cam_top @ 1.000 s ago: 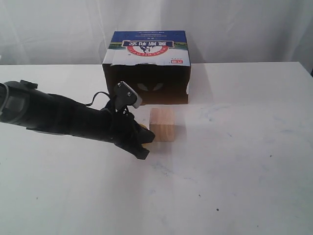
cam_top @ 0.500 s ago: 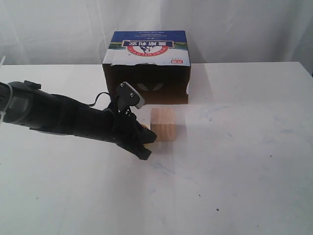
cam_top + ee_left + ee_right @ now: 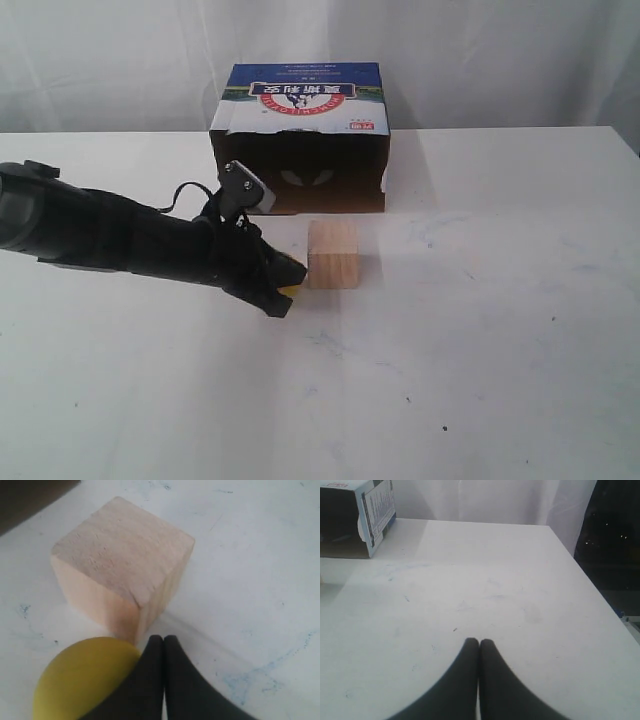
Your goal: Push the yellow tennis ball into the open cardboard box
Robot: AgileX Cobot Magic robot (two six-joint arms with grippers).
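The yellow tennis ball (image 3: 82,677) lies against the side of my left gripper (image 3: 163,639), which is shut with nothing between its fingers. In the exterior view only a sliver of the ball (image 3: 289,290) shows under the left gripper (image 3: 291,284), just left of the pale wooden cube (image 3: 332,254). The open cardboard box (image 3: 300,140) stands behind them, its dark opening facing the cube. My right gripper (image 3: 479,642) is shut over bare table, off to the right of the box (image 3: 355,517), and does not show in the exterior view.
The wooden cube (image 3: 122,565) stands just right of the ball, in front of the box's opening. The white table (image 3: 480,320) stretches to the right and front. A white curtain hangs behind the box.
My left arm has pulled back to the left. A sliver of the ball now shows under the fingertips. The cube and box have not moved.
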